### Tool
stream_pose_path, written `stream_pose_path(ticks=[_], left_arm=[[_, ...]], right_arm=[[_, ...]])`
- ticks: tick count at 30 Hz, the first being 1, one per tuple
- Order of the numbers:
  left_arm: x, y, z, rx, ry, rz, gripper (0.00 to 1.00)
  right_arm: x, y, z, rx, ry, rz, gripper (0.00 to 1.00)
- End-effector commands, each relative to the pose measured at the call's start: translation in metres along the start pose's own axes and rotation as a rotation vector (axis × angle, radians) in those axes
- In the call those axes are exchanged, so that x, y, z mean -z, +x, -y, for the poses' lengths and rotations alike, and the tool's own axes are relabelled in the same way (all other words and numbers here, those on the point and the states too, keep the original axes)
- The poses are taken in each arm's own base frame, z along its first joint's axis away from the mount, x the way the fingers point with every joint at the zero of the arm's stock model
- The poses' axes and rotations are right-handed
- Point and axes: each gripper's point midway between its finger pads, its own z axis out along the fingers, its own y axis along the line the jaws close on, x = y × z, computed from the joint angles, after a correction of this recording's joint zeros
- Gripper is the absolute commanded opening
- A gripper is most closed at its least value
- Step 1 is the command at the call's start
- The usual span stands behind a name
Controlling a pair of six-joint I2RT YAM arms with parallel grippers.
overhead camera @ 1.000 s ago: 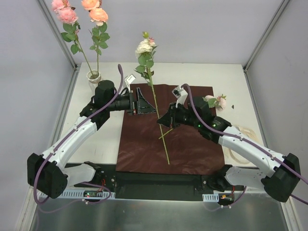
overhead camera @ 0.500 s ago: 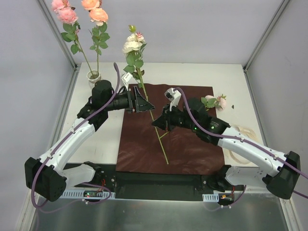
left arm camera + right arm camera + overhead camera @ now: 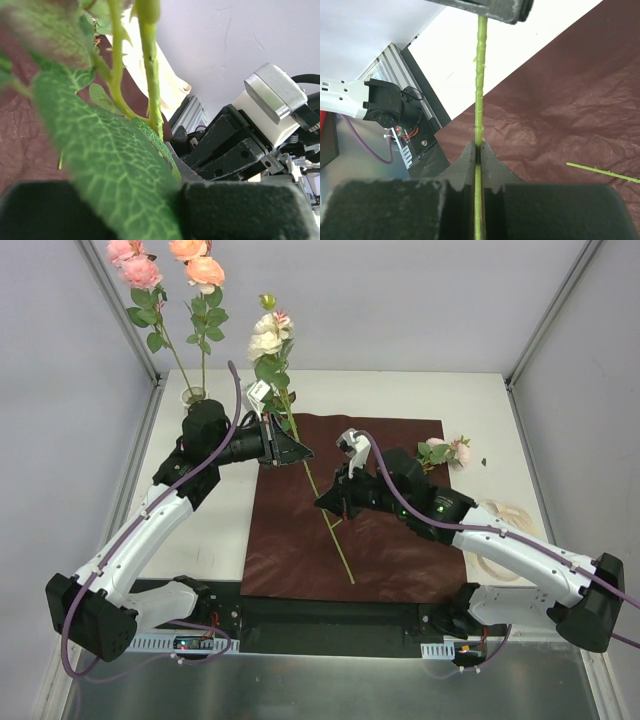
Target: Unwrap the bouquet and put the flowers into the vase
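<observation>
Passing one cream rose (image 3: pixel 266 340) over the red paper (image 3: pixel 390 540) looks like the step now: right gripper (image 3: pixel 479 150) squeezes its stem, left gripper (image 3: pixel 300 452) pinches it by the leaves. The vase (image 3: pixel 194 397) stands just behind the left arm (image 3: pixel 165 510). Next, right should let go, then the stem's end must find that narrow neck.

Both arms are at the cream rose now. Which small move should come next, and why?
Probably open the right gripper: it pinches the cream rose's lower stem, while the left gripper looks closed higher up, nearer the vase, so it could carry the rose alone.
</observation>
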Motion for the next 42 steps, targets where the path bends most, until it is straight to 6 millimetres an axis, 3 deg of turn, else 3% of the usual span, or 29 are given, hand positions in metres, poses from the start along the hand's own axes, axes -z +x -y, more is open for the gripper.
stream_pose_path(ticks=[1, 3, 4, 6, 7, 8, 9, 10, 12, 13, 15, 16, 18, 19, 22, 24, 25, 30, 42], left_arm=[[0.014, -0.03, 0.028, -0.14, 0.019, 0.094, 0.0], [0.018, -0.035, 0.03, -0.202, 0.0, 0.105, 0.0], [0.022, -0.045, 0.04, -0.249, 0.002, 0.129, 0.0], [0.03, -0.056, 0.035, -0.35, -0.077, 0.161, 0.0], [0.039, -0.072, 0.047, -0.418, -0.104, 0.211, 0.0], [0.046, -0.08, 0.046, -0.466, -0.153, 0.238, 0.0], [0.057, -0.096, 0.031, -0.531, -0.286, 0.285, 0.0], [0.072, -0.113, 0.043, -0.584, -0.334, 0.345, 0.0], [0.099, -0.146, 0.037, -0.663, -0.517, 0.451, 0.0], [0.113, -0.163, 0.049, -0.694, -0.562, 0.51, 0.0], [0.137, -0.188, 0.053, -0.758, -0.687, 0.59, 0.0], [0.154, -0.209, 0.056, -0.776, -0.788, 0.66, 0.0], [0.163, -0.232, 0.051, -0.842, -0.901, 0.671, 0.0], [0.182, -0.248, 0.062, -0.846, -0.955, 0.737, 0.0], [0.203, -0.278, 0.056, -0.82, -1.019, 0.805, 0.0], [0.204, -0.294, 0.046, -0.799, -1.016, 0.819, 0.0], [0.217, -0.303, 0.052, -0.805, -1.033, 0.858, 0.0], [0.218, -0.322, 0.042, -0.817, -1.065, 0.861, 0.0], [0.211, -0.32, -0.013, -0.733, -1.136, 0.794, 0.0]], right_arm=[[0.014, -0.02, -0.013, 0.057, -0.031, 0.049, 0.01], [0.015, -0.022, -0.011, 0.062, -0.008, 0.042, 0.07], [0.017, -0.019, -0.004, 0.057, 0.031, 0.027, 0.2], [0.024, -0.024, 0.015, 0.052, 0.144, 0.061, 0.32], [0.03, -0.022, 0.026, 0.049, 0.208, 0.06, 0.42], [0.039, -0.025, 0.032, 0.05, 0.249, 0.084, 0.45], [0.045, -0.027, 0.043, 0.054, 0.311, 0.101, 0.47], [0.049, -0.024, 0.048, 0.066, 0.336, 0.092, 0.49], [0.06, -0.026, 0.051, 0.08, 0.358, 0.112, 0.49], [0.063, -0.022, 0.053, 0.086, 0.367, 0.105, 0.49], [0.069, -0.022, 0.055, 0.091, 0.379, 0.117, 0.49], [0.07, -0.02, 0.056, 0.093, 0.384, 0.113, 0.49], [0.073, -0.017, 0.06, 0.097, 0.398, 0.114, 0.49], [0.074, -0.016, 0.061, 0.1, 0.401, 0.11, 0.49], [0.078, -0.013, 0.063, 0.107, 0.415, 0.103, 0.49], [0.08, -0.011, 0.066, 0.113, 0.423, 0.102, 0.49], [0.082, -0.011, 0.066, 0.111, 0.429, 0.105, 0.49], [0.092, -0.009, 0.075, 0.158, 0.475, 0.095, 0.49], [0.081, -0.012, 0.08, 0.171, 0.493, 0.074, 0.51]])
